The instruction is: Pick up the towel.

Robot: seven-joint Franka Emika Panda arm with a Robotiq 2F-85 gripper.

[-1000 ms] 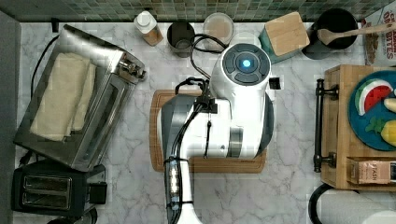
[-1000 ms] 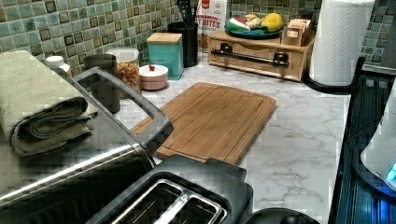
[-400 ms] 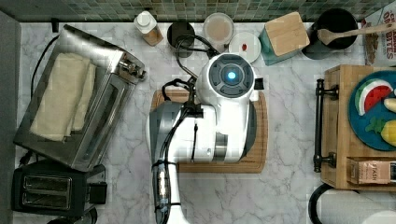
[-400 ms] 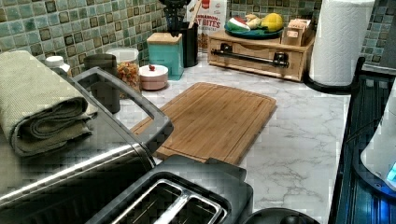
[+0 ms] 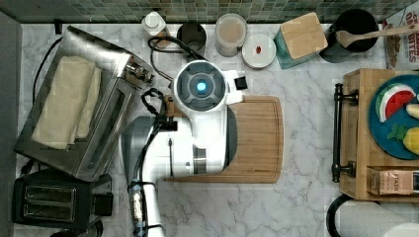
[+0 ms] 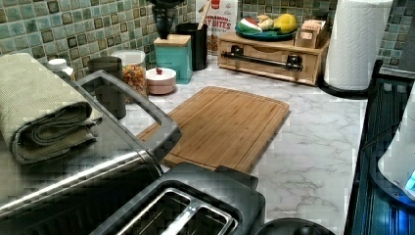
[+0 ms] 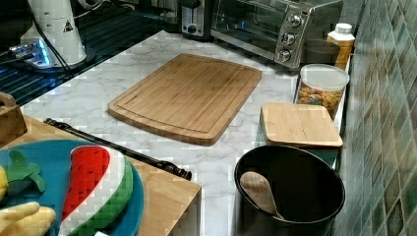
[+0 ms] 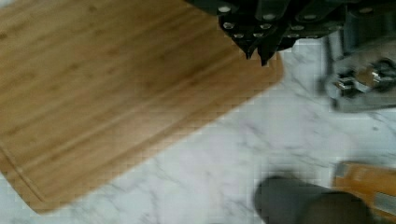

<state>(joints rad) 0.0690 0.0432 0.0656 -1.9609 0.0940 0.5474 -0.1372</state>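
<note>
Over at the top view's left, atop the toaster oven (image 5: 99, 113), lies the towel (image 5: 64, 101), long axis running roughly top-to-bottom, w/ the pincer (image 8: 261, 44), looking closed & empty, above the cutting board's (image 5: 257, 143) corner, so approx. leftward travel needed.

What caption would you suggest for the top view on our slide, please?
Panda arm above the cutting board, with the folded towel lying untouched on the toaster oven.
</note>
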